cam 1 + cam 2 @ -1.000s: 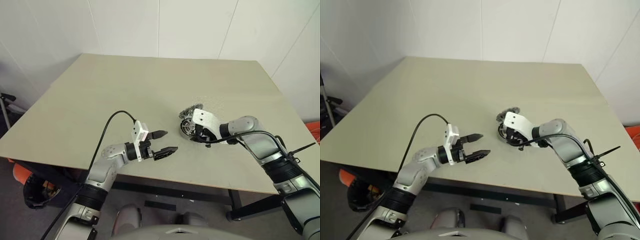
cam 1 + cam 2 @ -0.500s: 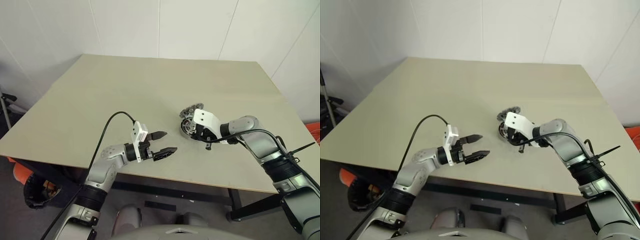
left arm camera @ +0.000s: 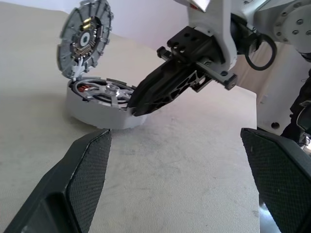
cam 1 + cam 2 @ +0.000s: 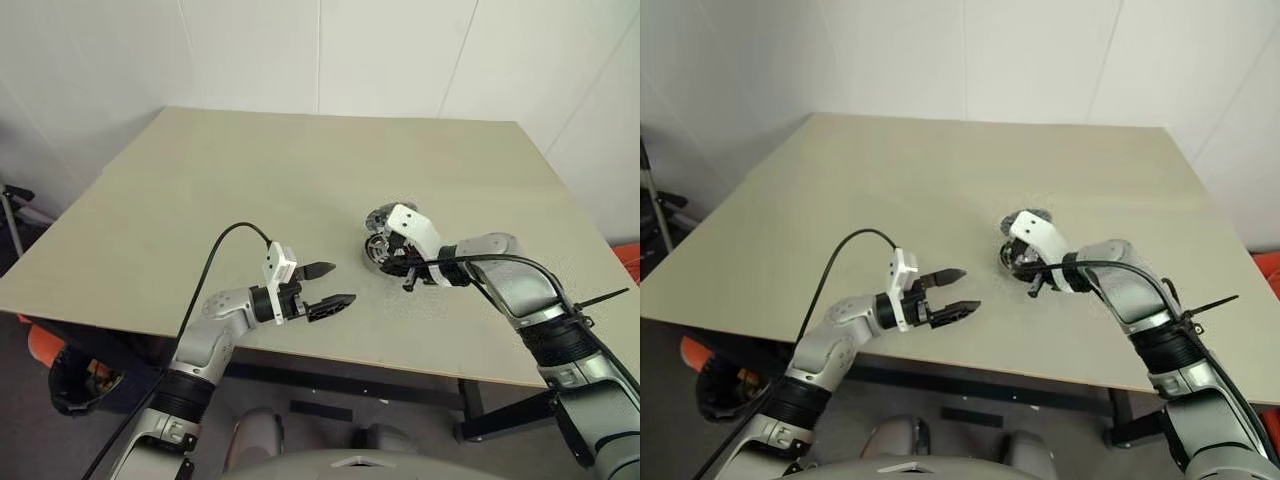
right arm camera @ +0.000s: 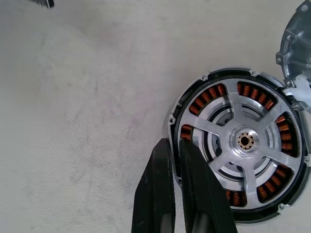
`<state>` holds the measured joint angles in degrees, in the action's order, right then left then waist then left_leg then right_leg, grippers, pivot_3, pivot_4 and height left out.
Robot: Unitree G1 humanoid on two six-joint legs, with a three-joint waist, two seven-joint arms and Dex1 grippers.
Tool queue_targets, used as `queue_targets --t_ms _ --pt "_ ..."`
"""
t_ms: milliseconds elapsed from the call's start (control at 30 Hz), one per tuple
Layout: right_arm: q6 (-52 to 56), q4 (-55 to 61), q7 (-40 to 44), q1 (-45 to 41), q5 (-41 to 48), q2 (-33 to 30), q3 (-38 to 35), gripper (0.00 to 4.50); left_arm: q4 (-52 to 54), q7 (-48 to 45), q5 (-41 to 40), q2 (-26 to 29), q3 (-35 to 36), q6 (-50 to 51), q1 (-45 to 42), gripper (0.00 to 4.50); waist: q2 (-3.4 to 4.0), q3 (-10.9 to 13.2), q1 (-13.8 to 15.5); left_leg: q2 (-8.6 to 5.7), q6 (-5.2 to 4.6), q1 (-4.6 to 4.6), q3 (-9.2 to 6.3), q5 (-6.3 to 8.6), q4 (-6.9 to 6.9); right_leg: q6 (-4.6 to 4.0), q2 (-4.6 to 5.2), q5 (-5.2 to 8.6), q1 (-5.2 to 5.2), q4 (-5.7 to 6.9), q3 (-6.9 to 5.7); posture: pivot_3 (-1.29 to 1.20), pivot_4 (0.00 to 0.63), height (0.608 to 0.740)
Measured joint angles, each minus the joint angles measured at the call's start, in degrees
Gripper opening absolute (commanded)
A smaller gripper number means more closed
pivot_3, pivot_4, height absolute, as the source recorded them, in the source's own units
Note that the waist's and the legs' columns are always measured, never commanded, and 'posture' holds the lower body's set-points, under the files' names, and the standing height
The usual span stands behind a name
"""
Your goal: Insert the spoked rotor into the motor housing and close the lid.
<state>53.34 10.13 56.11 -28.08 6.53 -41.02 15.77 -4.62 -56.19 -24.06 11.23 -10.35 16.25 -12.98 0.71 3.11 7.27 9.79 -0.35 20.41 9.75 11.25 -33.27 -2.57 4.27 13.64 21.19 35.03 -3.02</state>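
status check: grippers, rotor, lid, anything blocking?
Left gripper open, empty, short of housing. Right gripper nearly shut, tips pinching motor housing rim. Spoked rotor seated inside. Lid upright, not closed. Nothing blocking.

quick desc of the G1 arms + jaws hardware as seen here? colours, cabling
Both arms: silver-grey shells with black ribbed joint sections. Left gripper: black fingers with textured pads, behind them a white block, and a black cable looping back along the forearm. Right gripper: narrow black fingers, white angled wrist bracket, and a black cable.
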Motion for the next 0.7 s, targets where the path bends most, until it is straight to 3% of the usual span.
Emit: queue_targets --t_ms 233,433,700 --pt "19.66 13.6 -0.83 -1.28 8.18 -4.67 -2.92 0.02 0.21 0.02 -0.28 -0.05 0.02 0.67 -0.01 4.5 0.02 0.01 -0.01 0.0 0.0 0.15 0.0 0.0 -0.01 0.01 0.0 0.0 0.15 -0.02 0.0 0.0 0.0 0.74" --pt "35.36 18.8 -4.78 -5.26 13.95 -4.85 -4.66 0.02 0.29 0.18 -0.64 -0.29 0.02 1.14 -0.01 4.5 0.03 0.01 0.02 0.0 0.22 -0.06 0.0 -0.12 0.01 0.01 0.0 0.0 -0.01 0.02 0.01 0.0 0.0 0.74" --pt "38.96 17.29 -16.97 -3.13 19.57 2.47 -6.31 0.02 0.66 0.61 -0.85 -0.52 0.02 1.95 -0.08 4.5 0.03 0.01 -0.1 -0.01 0.32 -0.1 0.03 -0.17 0.08 0.01 0.0 0.0 0.01 0.04 0.06 0.0 0.0 0.74"
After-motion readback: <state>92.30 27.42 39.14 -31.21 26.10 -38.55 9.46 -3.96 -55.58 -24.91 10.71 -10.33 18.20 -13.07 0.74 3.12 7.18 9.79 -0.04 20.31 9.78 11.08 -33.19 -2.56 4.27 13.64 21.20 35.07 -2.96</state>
